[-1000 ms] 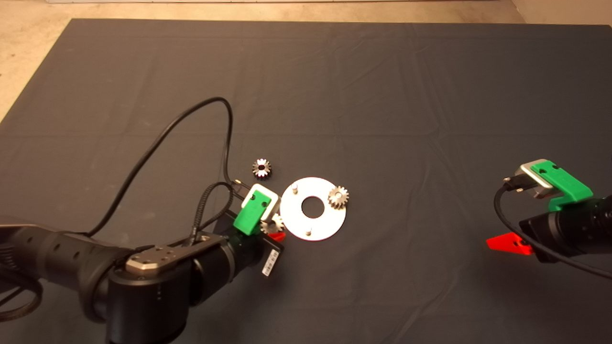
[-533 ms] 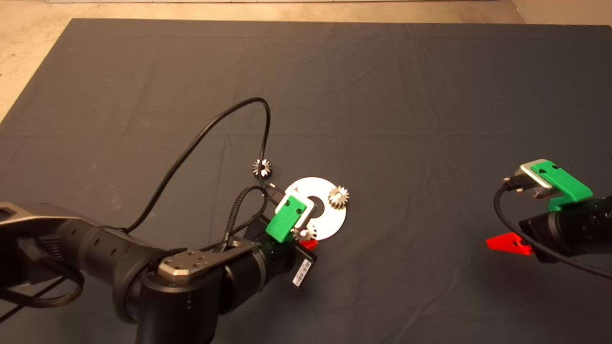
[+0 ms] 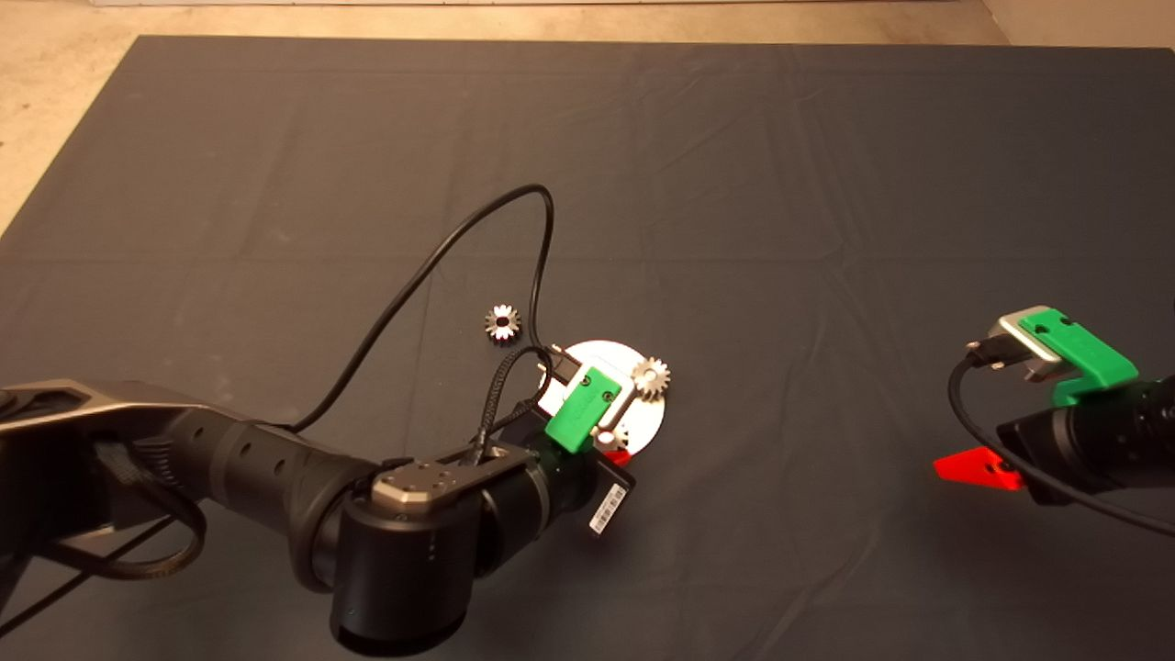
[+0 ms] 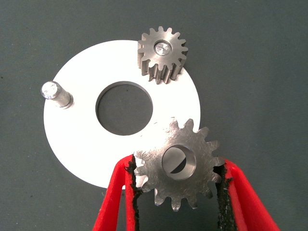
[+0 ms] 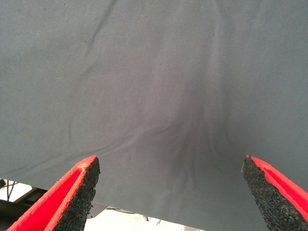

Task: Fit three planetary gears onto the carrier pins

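A small silvery planetary gear [image 4: 180, 166] is held by its teeth between my left gripper's [image 4: 177, 167] red fingers [image 4: 115, 192]. It hangs over the near edge of the white-silver disc [image 4: 72, 144], and a bit of silver shows through its centre hole. In the head view the left gripper [image 3: 613, 445] covers much of the disc [image 3: 650, 418]. A second gear [image 4: 162, 53] sits on a carrier pin at the disc's right side [image 3: 650, 377]. One bare pin [image 4: 54, 92] stands free. A third gear [image 3: 502, 322] lies on the mat, left of the disc. My right gripper [image 3: 975, 466] waits open at the right.
A black cable [image 3: 441, 248] loops from the left wrist up over the mat, passing close to the loose gear. The right wrist view shows only wrinkled dark mat [image 5: 159, 86] between the open gripper's [image 5: 171, 175] fingers. Bare floor [image 3: 55, 83] runs beyond the mat's far and left edges.
My left arm has moved right with the gear, from beside the disc's left edge to over its near side. The cable loop swung right with it. The right arm stayed still.
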Available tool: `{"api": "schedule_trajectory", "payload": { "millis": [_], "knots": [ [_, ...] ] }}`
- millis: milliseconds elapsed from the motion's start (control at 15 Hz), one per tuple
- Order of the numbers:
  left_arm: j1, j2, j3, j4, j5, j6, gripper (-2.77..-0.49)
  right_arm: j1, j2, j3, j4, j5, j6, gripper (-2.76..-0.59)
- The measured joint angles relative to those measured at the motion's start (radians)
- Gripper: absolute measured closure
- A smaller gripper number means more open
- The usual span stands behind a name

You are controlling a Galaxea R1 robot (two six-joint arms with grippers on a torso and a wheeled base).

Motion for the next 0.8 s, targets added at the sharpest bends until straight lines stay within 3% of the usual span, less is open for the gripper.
{"api": "schedule_trajectory", "payload": {
  "millis": [800],
  "knots": [
    [0.003, -0.014, -0.028, 0.000, 0.000, 0.046, -0.70, 0.000, -0.009, 0.001, 0.001, 0.001, 0.000, -2.20]
  ]
}}
